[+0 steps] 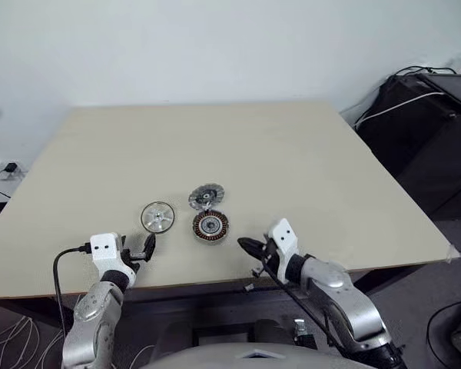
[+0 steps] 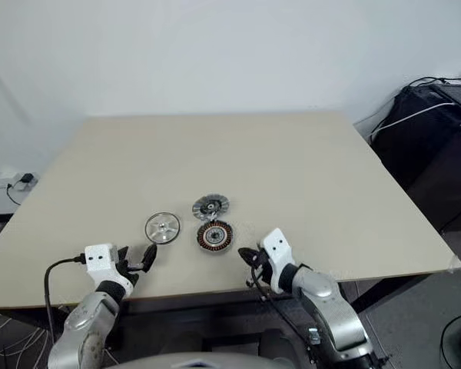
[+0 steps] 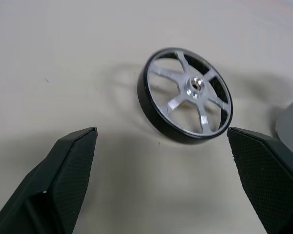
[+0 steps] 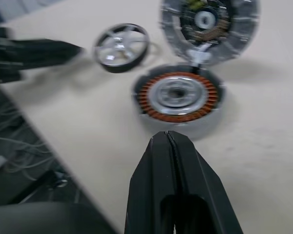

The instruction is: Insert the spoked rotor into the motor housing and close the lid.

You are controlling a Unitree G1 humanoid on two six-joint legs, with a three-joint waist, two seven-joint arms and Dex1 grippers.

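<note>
Three round parts are seen lying on the pale surface (image 1: 292,154) in the left eye view: the spoked rotor (image 1: 157,216) lies to the left, the motor housing (image 1: 210,224) with its copper windings lies just to its right, and the lid (image 1: 206,197) rests just behind the housing, touching or nearly touching it. The left hand (image 1: 144,249) is held near the front edge of the surface, just in front of the spoked rotor and apart from it, with its fingers spread. The right hand (image 1: 249,247) is held to the right of and in front of the motor housing, its fingers brought together and nothing carried. In the right eye view the same arrangement is recorded, and a black case with cables (image 2: 438,146) is noted off the surface at the right. In the left wrist view the spoked rotor (image 3: 188,95) is seen lying on the surface ahead of the two widely parted fingers (image 3: 68,170), untouched by either. In the right wrist view the right hand's fingers (image 4: 158,180) are pressed tip to tip and point toward the motor housing (image 4: 178,96), which lies empty with its pale centre exposed; the lid (image 4: 209,27) is propped tilted at the housing's far edge, its inner face shown, and the spoked rotor (image 4: 121,46) lies beside them with the left hand (image 4: 39,51) close by.
</note>
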